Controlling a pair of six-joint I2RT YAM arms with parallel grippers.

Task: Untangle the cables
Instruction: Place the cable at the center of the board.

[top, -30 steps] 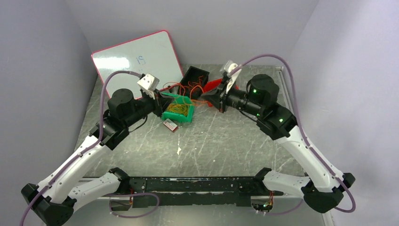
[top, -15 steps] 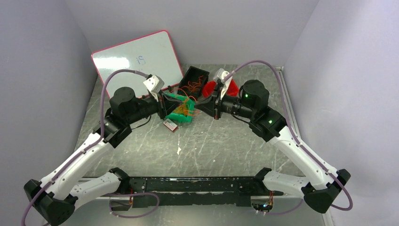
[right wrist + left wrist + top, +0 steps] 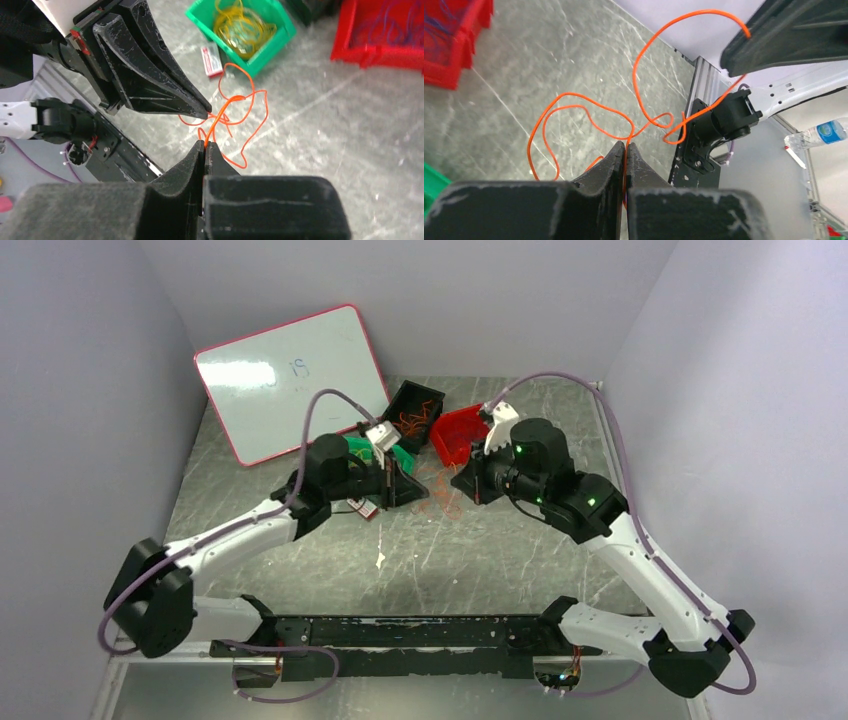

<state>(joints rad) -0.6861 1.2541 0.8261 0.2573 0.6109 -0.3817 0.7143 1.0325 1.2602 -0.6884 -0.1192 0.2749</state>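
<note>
Left tool [image 3: 625, 145] and right tool [image 3: 205, 145] both pinch 1 tangled orange cable [image 3: 220, 117] over the desk [image 3: 325, 130], a loose end showing. Green bin [image 3: 272, 47] holds yellow cables [image 3: 242, 25]; red bin [image 3: 370, 55] is cut off, contents blurred.

The loose cable [image 3: 226, 107] was bright orange; the cables [image 3: 242, 25] coiled at twelve o'clock were yellow, in a green bin [image 3: 265, 52]. A red bin [image 3: 380, 55] sat at two o'clock — the table [image 3: 350, 125] was grey, veined white. The whiteboard [image 3: 290, 370] was white, edged red.
</note>
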